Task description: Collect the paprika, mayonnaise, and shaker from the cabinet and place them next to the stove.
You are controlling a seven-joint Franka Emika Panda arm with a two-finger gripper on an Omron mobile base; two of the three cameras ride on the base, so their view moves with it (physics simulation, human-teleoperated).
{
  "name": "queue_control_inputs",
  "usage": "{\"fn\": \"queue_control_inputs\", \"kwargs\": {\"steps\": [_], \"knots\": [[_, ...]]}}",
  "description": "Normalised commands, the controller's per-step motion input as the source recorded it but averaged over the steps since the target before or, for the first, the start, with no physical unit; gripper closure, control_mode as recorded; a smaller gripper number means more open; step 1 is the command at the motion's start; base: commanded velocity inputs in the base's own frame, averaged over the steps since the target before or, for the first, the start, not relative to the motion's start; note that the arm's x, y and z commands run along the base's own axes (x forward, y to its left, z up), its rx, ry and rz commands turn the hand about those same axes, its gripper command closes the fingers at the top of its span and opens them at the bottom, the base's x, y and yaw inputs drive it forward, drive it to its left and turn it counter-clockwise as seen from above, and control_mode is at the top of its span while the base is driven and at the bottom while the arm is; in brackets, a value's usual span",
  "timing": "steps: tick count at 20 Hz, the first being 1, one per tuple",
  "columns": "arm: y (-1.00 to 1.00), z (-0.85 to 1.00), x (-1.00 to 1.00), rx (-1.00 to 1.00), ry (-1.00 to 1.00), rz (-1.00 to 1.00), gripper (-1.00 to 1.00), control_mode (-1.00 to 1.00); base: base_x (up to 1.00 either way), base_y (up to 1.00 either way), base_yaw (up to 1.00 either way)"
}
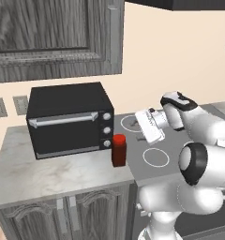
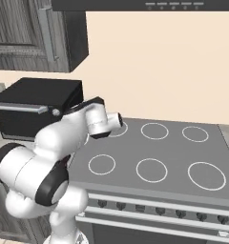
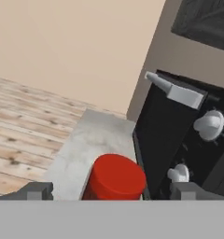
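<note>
Counter pale streaked stone, matt; paprika smooth red plastic; toaster oven matt black, metal handle.

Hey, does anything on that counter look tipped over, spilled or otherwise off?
Nothing stands out. The paprika stands upright, capped, on the counter before the toaster oven, beside the stove. No spill shows.

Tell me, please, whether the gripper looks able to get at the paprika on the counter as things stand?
Probably yes. The gripper is open with the paprika just below, between its fingertips; nothing sits between them. The toaster oven stands close beside the bottle, leaving little room on that side.
</note>
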Motion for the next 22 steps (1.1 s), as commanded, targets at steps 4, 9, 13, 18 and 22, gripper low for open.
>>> {"fn": "queue_control_inputs", "kwargs": {"steps": [4,9,13,18,22], "knots": [[-0.19,0.73,-0.95,0.01,-0.13,-0.02,-1.0,-1.0,0.0,0.0,0.0],[0.0,0.64,-1.0,0.0,-0.14,-0.01,-1.0,-1.0,0.0,0.0,0.0],[0.17,0.14,-0.71,-0.02,-0.16,0.01,-1.0,-1.0,0.0,0.0,0.0],[0.0,0.0,0.0,0.0,0.0,0.0,-1.0,-1.0,0.0,0.0,0.0],[0.04,0.0,-0.48,-0.02,-0.16,0.0,-1.0,-1.0,0.0,0.0,0.0]]}}
